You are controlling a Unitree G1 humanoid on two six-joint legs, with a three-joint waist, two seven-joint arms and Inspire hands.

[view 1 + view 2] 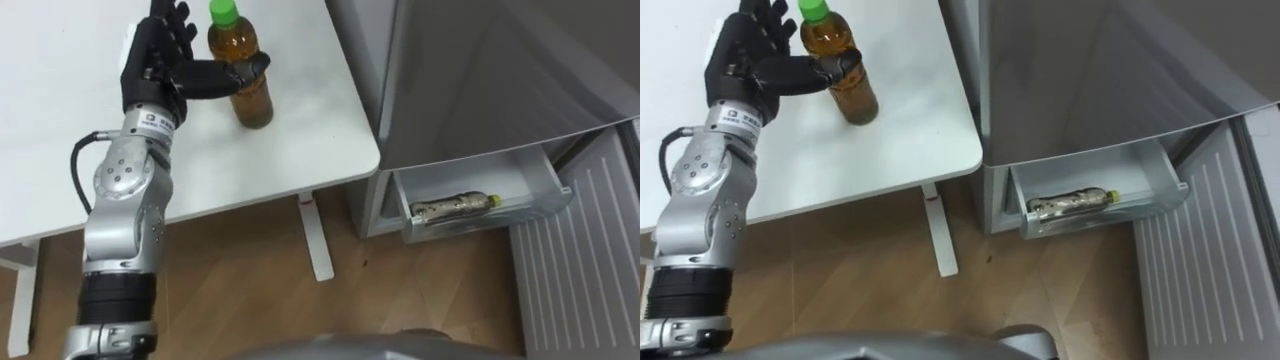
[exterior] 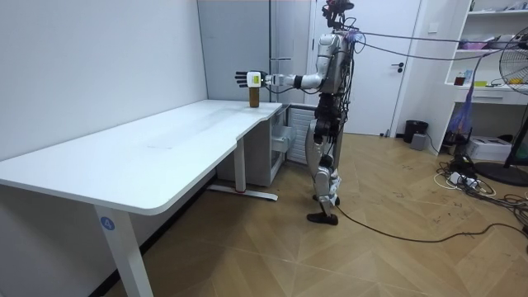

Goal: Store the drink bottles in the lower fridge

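Left eye view: left hand reaches out over white table, fingers straight and side by side, thumb stuck out sideways with its tip touching the tea bottle. Bottle stands upright just right of the palm, green cap level with the fingertips, brown liquid inside. Nothing is gripped; only the thumb makes contact. Well apart from the hand, down and to its right, grey fridge has its lower drawer pulled out, with a second bottle lying on its side inside, cap pointing away from the hand. Open fridge door is further right still. Room view: robot stands on wood floor at the table's far end next to the fridge, left arm stretched level toward the room view's left, hand above and beside the upright bottle. Right eye view: same layout, thumb tip against the bottle's shoulder, fingers straight behind it, drawer bottle far right of the hand.
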